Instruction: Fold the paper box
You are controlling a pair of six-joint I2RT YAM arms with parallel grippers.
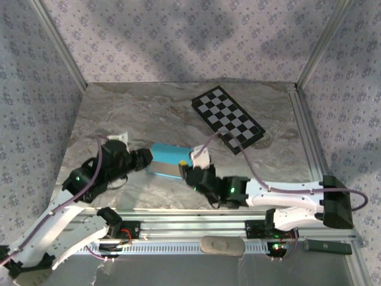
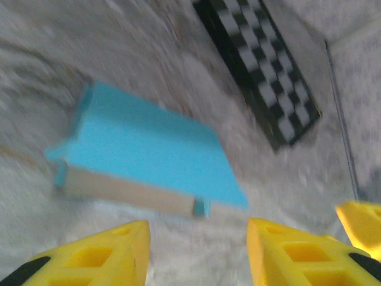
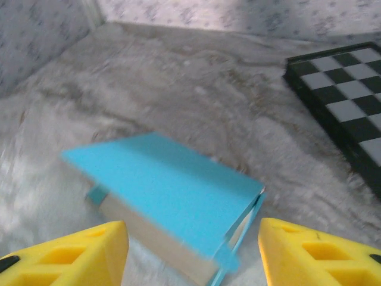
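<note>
The paper box [image 1: 168, 158] lies only partly folded on the table between my two grippers, turquoise on top with a pale tan side wall. In the left wrist view the paper box [image 2: 149, 149] sits just beyond my left gripper [image 2: 196, 253], whose yellow fingers [image 2: 107, 253] stand open and apart from it; a small tab sticks out at its near edge. In the right wrist view the paper box [image 3: 172, 185] reaches between the open fingers [image 3: 321, 253] of my right gripper [image 3: 193, 256], untouched, with its end flap slightly ajar. From above, the left gripper [image 1: 147, 158] is at the box's left end and the right gripper [image 1: 188, 169] at its right end.
A black-and-white checkerboard [image 1: 228, 119] lies flat at the back right, also seen in the left wrist view as the checkerboard [image 2: 262, 65] and in the right wrist view as the checkerboard [image 3: 345, 95]. Patterned walls enclose the marble table [image 1: 137, 107]. A rail [image 1: 196, 229] runs along the near edge.
</note>
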